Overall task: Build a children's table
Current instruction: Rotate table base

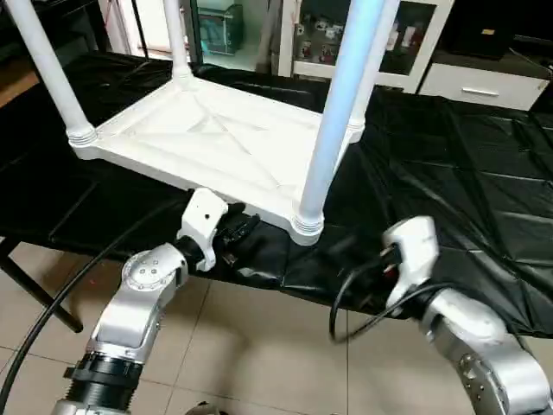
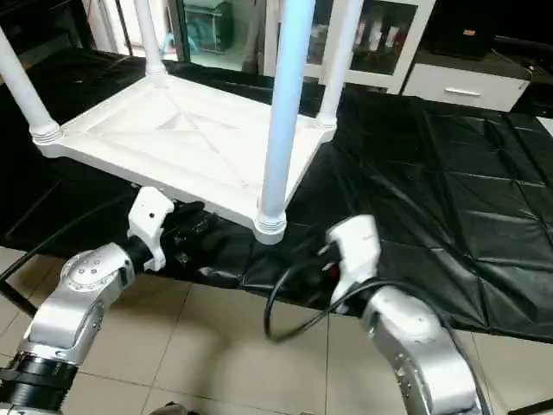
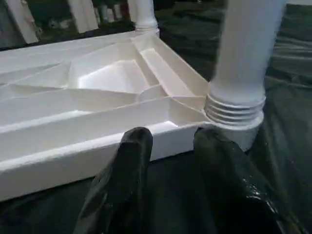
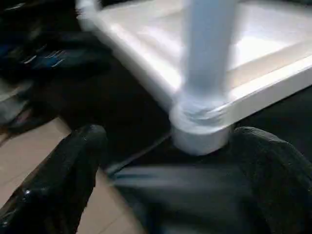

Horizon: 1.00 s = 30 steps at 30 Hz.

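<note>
The children's table lay upside down on the black-sheeted work table, all four legs socketed and upright. Left gripper stood partly apart at its near rim, empty; right gripper gaped wide short of the near corner leg, not touching. Turning it over would call for firm holds on rim and leg.

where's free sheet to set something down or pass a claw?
Free: black sheet right of the upturned table top, back to the white cabinets. Crowded: near edge, where left claw and right claw flank the near corner leg.
</note>
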{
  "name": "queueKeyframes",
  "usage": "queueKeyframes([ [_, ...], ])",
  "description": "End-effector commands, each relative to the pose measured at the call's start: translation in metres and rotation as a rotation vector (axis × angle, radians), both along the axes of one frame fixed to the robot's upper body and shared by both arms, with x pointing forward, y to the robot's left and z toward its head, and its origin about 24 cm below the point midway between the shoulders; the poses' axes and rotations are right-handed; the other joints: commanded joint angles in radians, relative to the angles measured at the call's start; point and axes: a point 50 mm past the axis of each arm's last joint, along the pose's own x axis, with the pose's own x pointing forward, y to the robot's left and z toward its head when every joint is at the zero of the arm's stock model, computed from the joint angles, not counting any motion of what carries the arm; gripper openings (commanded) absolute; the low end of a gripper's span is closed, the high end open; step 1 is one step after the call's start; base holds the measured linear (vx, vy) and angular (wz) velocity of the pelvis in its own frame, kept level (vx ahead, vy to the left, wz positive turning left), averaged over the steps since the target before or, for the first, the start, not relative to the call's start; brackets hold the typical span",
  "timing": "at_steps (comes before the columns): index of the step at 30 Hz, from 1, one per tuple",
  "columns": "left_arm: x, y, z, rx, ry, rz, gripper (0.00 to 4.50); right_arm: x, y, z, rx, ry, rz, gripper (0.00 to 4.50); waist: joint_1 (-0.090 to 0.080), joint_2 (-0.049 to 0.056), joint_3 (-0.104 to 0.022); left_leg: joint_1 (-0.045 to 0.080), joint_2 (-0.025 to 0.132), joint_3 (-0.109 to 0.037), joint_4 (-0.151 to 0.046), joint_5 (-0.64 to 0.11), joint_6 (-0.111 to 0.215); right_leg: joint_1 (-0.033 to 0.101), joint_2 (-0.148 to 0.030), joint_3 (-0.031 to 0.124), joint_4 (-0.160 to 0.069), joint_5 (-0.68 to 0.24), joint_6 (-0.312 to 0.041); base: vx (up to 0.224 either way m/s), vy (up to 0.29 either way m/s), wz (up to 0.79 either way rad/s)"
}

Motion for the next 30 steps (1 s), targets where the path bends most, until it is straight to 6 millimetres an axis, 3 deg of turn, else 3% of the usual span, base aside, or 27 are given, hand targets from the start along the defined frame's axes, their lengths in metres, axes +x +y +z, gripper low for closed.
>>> queueKeyframes([
  [1, -0.006, 0.001, 0.005, -0.012, 0.018, -0.051, 1.83, 0.002, 0.006, -0.001, 0.008, 0.046, 0.097, 4.5, -0.001, 0.002, -0.059, 0.008, 0.042, -0.015, -0.089, -0.239, -0.008, 0.035, -0.056, 0.04, -0.074, -0.225, -0.149, 0.0, 0.0, 0.0],
  [2, -0.011, 0.004, 0.006, -0.018, 0.044, -0.09, 1.83, 0.007, 0.009, -0.003, 0.016, 0.069, 0.13, 4.5, -0.002, -0.002, -0.061, 0.009, 0.042, -0.015, -0.087, -0.229, -0.006, 0.035, -0.058, 0.039, -0.07, -0.217, -0.159, 0.0, 0.0, 0.0],
  [4, -0.015, 0.007, 0.006, -0.022, 0.069, -0.127, 1.83, 0.011, 0.01, -0.006, 0.017, 0.085, 0.146, 4.5, -0.01, 0.002, -0.063, 0.01, 0.041, -0.014, -0.086, -0.221, -0.008, 0.032, -0.056, 0.037, -0.066, -0.202, -0.178, 0.0, 0.0, 0.0],
  [5, -0.019, 0.009, 0.006, -0.018, 0.088, -0.153, 1.83, 0.014, 0.012, -0.007, 0.016, 0.092, 0.158, 4.5, -0.011, -0.005, -0.061, 0.012, 0.041, -0.009, -0.085, -0.218, -0.007, 0.03, -0.052, 0.038, -0.069, -0.194, -0.181, 0.0, 0.0, 0.0],
  [7, -0.033, 0.016, 0.005, -0.014, 0.167, -0.236, 1.83, 0.026, 0.016, -0.013, 0.022, 0.113, 0.185, 4.5, -0.011, 0.004, -0.067, 0.016, 0.04, -0.01, -0.08, -0.198, -0.008, 0.028, -0.056, 0.036, -0.057, -0.164, -0.208, 0.0, 0.0, 0.0],
  [8, -0.038, 0.02, 0.004, -0.003, 0.198, -0.261, 1.83, 0.032, 0.018, -0.014, 0.021, 0.116, 0.19, 4.5, -0.018, -0.003, -0.061, 0.008, 0.038, -0.009, -0.086, -0.198, -0.005, 0.031, -0.051, 0.036, -0.062, -0.174, -0.206, 0.0, 0.0, 0.0],
  [9, -0.041, 0.022, 0.004, 0.005, 0.217, -0.274, 1.83, 0.035, 0.019, -0.015, 0.019, 0.12, 0.194, 4.5, -0.015, -0.001, -0.062, 0.015, 0.039, -0.006, -0.084, -0.208, -0.011, 0.028, -0.05, 0.036, -0.062, -0.181, -0.208, 0.0, 0.0, 0.0],
  [12, -0.045, 0.027, 0.003, 0.026, 0.244, -0.277, 1.83, 0.044, 0.02, -0.017, 0.013, 0.116, 0.187, 4.5, -0.012, -0.001, -0.064, 0.019, 0.041, -0.004, -0.082, -0.2, -0.014, 0.027, -0.052, 0.037, -0.057, -0.155, -0.217, 0.0, 0.0, 0.0],
  [14, -0.051, 0.04, 0.003, 0.068, 0.282, -0.262, 1.83, 0.062, 0.022, -0.019, 0.024, 0.124, 0.165, 4.5, -0.017, -0.007, -0.063, 0.014, 0.037, -0.005, -0.084, -0.209, -0.018, 0.029, -0.053, 0.035, -0.055, -0.175, -0.223, 0.0, 0.0, 0.0],
  [15, -0.052, 0.044, 0.004, 0.079, 0.288, -0.254, 1.83, 0.071, 0.021, -0.021, 0.007, 0.121, 0.149, 4.5, -0.015, -0.012, -0.062, 0.019, 0.039, -0.002, -0.085, -0.219, -0.024, 0.029, -0.052, 0.036, -0.062, -0.201, -0.21, 0.0, 0.0, 0.0],
  [16, -0.053, 0.046, 0.005, 0.085, 0.286, -0.248, 1.83, 0.077, 0.02, -0.022, 0.002, 0.113, 0.13, 4.5, -0.016, -0.007, -0.063, 0.022, 0.04, -0.004, -0.084, -0.229, -0.027, 0.025, -0.053, 0.036, -0.057, -0.202, -0.218, 0.0, 0.0, 0.0],
  [21, -0.057, 0.044, 0.007, 0.084, 0.29, -0.251, 1.83, 0.098, 0.011, -0.018, -0.006, 0.056, -0.009, 4.5, -0.013, -0.015, -0.063, 0.022, 0.04, -0.003, -0.088, -0.247, -0.047, 0.026, -0.054, 0.037, -0.061, -0.228, -0.206, 0.0, 0.0, 0.0],
  [25, -0.059, 0.04, 0.008, 0.082, 0.294, -0.262, 1.83, 0.105, -0.001, -0.018, -0.033, 0.03, -0.09, 4.5, -0.009, -0.016, -0.064, 0.025, 0.039, 0.001, -0.084, -0.242, -0.047, 0.024, -0.049, 0.037, -0.061, -0.217, -0.202, 0.0, 0.0, 0.0],
  [26, -0.059, 0.039, 0.008, 0.082, 0.295, -0.263, 1.83, 0.106, -0.003, -0.019, -0.039, 0.026, -0.103, 4.5, -0.009, -0.017, -0.066, 0.021, 0.039, -0.001, -0.085, -0.231, -0.046, 0.028, -0.05, 0.036, -0.058, -0.206, -0.202, 0.0, 0.0, 0.0],
  [27, -0.059, 0.036, 0.009, 0.078, 0.287, -0.269, 1.83, 0.106, -0.009, -0.017, -0.027, 0.008, -0.119, 4.5, -0.007, -0.009, -0.066, 0.021, 0.038, -0.001, -0.084, -0.219, -0.045, 0.029, -0.05, 0.036, -0.057, -0.191, -0.202, 0.0, 0.0, 0.0],
  [28, -0.059, 0.034, 0.01, 0.074, 0.281, -0.275, 1.83, 0.106, -0.012, -0.015, -0.016, -0.005, -0.127, 4.5, -0.009, -0.013, -0.065, 0.019, 0.039, 0.0, -0.084, -0.217, -0.043, 0.03, -0.048, 0.036, -0.057, -0.183, -0.2, 0.0, 0.0, 0.0],
  [29, -0.058, 0.03, 0.012, 0.05, 0.265, -0.276, 1.83, 0.102, -0.014, -0.01, 0.015, -0.019, -0.111, 4.5, -0.008, -0.017, -0.068, 0.019, 0.038, 0.0, -0.083, -0.206, -0.039, 0.032, -0.048, 0.035, -0.055, -0.166, -0.201, 0.0, 0.0, 0.0],
  [30, -0.052, 0.022, 0.017, -0.002, 0.196, -0.232, 1.83, 0.084, -0.015, 0.001, 0.078, -0.051, -0.039, 4.5, -0.003, -0.013, -0.068, 0.019, 0.039, 0.001, -0.081, -0.187, -0.033, 0.036, -0.045, 0.037, -0.053, -0.13, -0.196, 0.0, 0.0, 0.0],
])
